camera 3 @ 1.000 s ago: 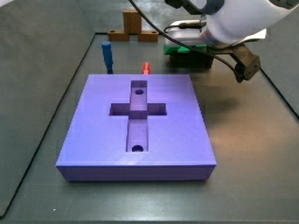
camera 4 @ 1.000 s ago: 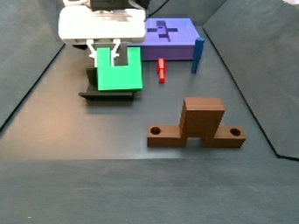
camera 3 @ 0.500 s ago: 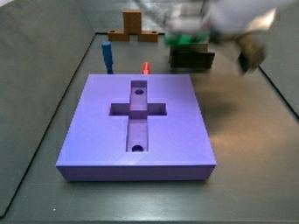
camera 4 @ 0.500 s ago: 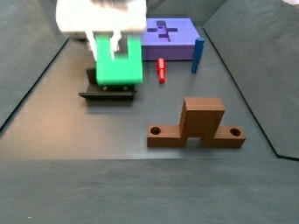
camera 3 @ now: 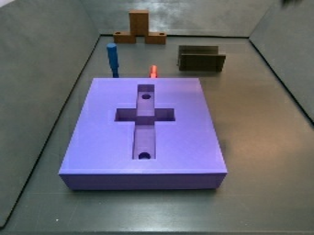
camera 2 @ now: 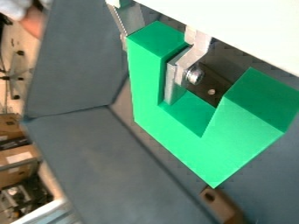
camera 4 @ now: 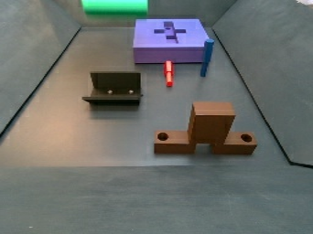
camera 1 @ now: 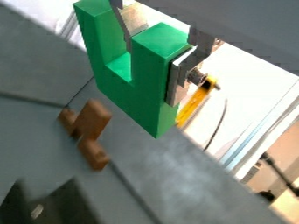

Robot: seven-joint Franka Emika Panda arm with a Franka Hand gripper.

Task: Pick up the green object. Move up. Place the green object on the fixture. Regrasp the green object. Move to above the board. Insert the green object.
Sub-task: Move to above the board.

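My gripper (camera 1: 149, 44) is shut on the green object (camera 1: 126, 74), a bright green U-shaped piece, with its silver fingers (camera 1: 183, 73) clamped on one arm of the U; both wrist views show this (camera 2: 176, 114). It hangs high above the floor. In a side view only the green object's lower edge (camera 4: 113, 6) shows at the top of the picture, and the gripper itself is out of view in both side views. The fixture (camera 3: 201, 59) stands bare on the floor (camera 4: 115, 89). The purple board (camera 3: 145, 119) with its cross-shaped recess lies apart from it (camera 4: 171, 37).
An orange-brown wooden block (camera 4: 210, 128) stands on the floor and shows in a wrist view (camera 1: 89, 131). A thin blue peg (camera 3: 113, 60) stands and a short red peg (camera 3: 153, 71) lies next to the board. Dark walls ring the work area.
The gripper has risen straight up with the green object, from just over the fixture to the top edge of the side views. The fixture now stands uncovered.
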